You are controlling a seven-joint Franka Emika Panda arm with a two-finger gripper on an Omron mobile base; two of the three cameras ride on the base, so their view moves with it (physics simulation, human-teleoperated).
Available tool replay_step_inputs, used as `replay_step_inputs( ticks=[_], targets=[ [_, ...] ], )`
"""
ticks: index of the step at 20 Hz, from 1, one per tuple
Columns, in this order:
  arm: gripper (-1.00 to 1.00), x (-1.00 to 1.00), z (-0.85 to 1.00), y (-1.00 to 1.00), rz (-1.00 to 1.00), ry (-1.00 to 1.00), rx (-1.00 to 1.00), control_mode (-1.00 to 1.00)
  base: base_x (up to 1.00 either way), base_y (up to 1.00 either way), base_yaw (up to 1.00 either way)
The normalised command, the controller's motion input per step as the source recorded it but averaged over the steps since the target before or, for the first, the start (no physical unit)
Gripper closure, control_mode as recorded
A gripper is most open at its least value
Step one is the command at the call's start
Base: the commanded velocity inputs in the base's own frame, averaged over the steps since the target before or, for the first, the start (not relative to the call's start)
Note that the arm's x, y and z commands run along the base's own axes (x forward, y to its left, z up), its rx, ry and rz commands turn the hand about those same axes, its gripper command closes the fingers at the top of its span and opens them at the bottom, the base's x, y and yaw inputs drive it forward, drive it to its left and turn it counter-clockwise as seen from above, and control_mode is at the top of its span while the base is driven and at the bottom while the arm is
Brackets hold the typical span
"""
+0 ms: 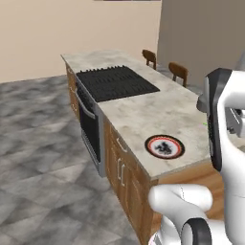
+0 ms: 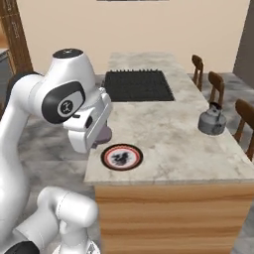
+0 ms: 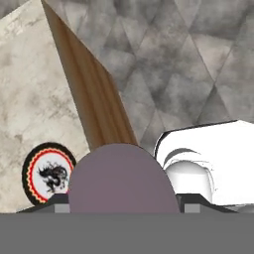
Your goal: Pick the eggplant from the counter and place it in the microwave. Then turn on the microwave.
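Note:
In the hand view a dull purple rounded eggplant (image 3: 124,181) sits between the two dark fingertips of my gripper (image 3: 124,204), which is shut on it. From the right base view the hand hangs over the near left corner of the beige marbled counter (image 2: 168,134), with the purple eggplant (image 2: 102,134) peeking out under my gripper (image 2: 99,136), raised above the counter. The eggplant's green stem end is hidden. The microwave is out of view.
A round red-rimmed plate (image 2: 122,157) (image 1: 164,146) (image 3: 48,173) lies near the counter's front edge. A grey kettle (image 2: 212,120) stands at the right. The black cooktop (image 2: 138,85) (image 1: 115,82) is further back, with the oven (image 1: 88,124) below it. Wooden chairs (image 2: 217,85) line the far side.

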Motion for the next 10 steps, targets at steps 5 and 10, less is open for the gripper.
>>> replay_step_inputs(
  ticks=[5, 10],
  targets=[
    [1.00, 0.00, 0.00, 0.00, 0.00, 0.00, 0.00, 1.00, 0.00, -0.16, -0.51],
    [1.00, 0.00, 0.00, 0.00, 0.00, 0.00, 0.00, 1.00, 0.00, -0.11, -0.57]
  ],
)
